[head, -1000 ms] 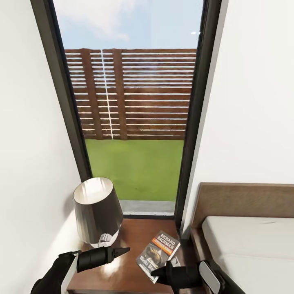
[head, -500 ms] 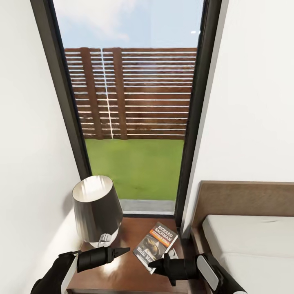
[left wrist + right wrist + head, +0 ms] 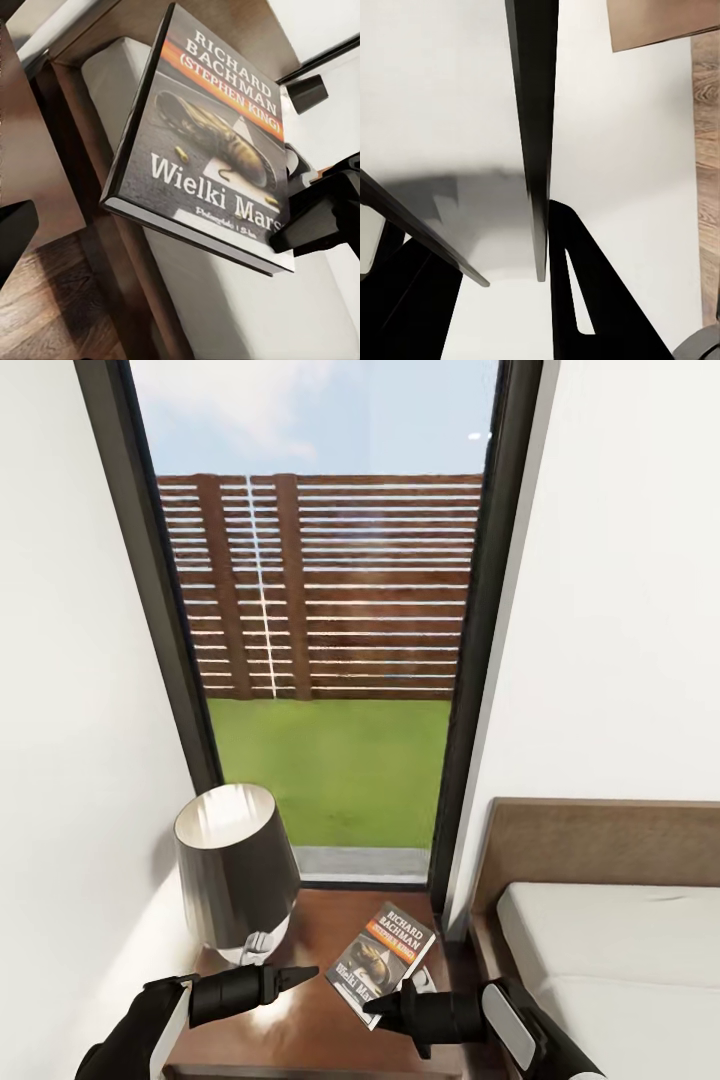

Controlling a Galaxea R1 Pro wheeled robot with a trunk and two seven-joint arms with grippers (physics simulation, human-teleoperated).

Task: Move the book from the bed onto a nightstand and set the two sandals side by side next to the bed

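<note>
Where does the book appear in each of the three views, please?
Head view: the book is low and centre-right, over the nightstand, beside the lamp, its near corner at the right gripper.
Left wrist view: the book fills the centre, cover facing the camera, tilted.
Right wrist view: I take the thin dark slab between the fingers to be the book edge-on.
Shared landmark: the right gripper at the book's corner.

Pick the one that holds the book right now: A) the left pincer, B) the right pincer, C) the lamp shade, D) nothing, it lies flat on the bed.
B: the right pincer clamps the book's lower edge, holding it tilted above the nightstand.
</note>
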